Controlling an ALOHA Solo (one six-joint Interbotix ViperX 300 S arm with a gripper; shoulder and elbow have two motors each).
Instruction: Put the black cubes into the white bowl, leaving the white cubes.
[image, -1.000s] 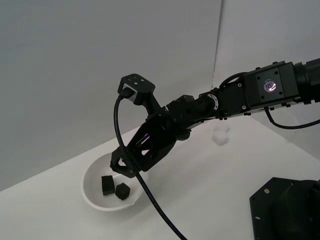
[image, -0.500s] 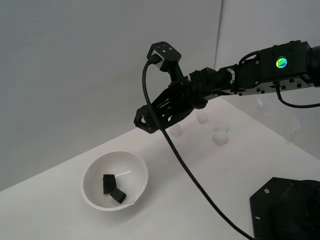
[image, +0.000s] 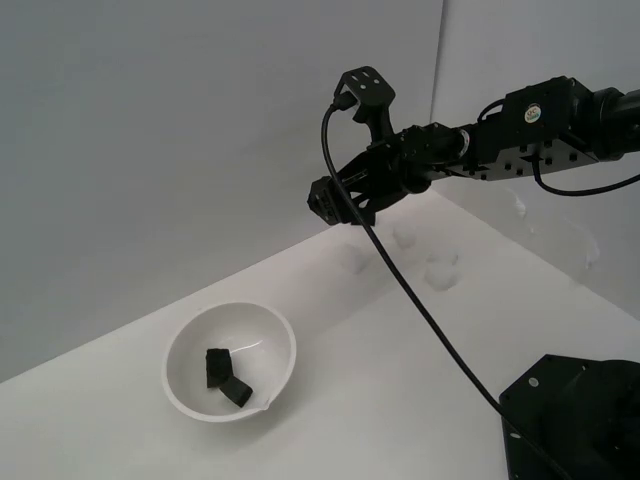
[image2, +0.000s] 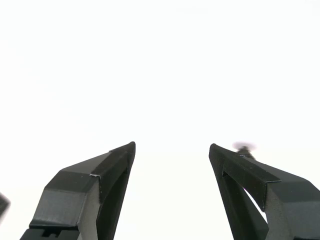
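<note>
No readable text or labels.

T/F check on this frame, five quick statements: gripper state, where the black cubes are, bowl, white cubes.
1. The gripper is open with nothing between its fingers. True.
2. The black cubes lie inside the white bowl. True.
3. The gripper is down inside the bowl. False: in the exterior view it is raised well above the surface, off to that view's right of the bowl.
4. The bowl is tipped on its side. False: it sits upright, opening upward.
5. A white cube sits on the surface outside the bowl, toward the exterior view's right. True; it is faint against the white surface.
</note>
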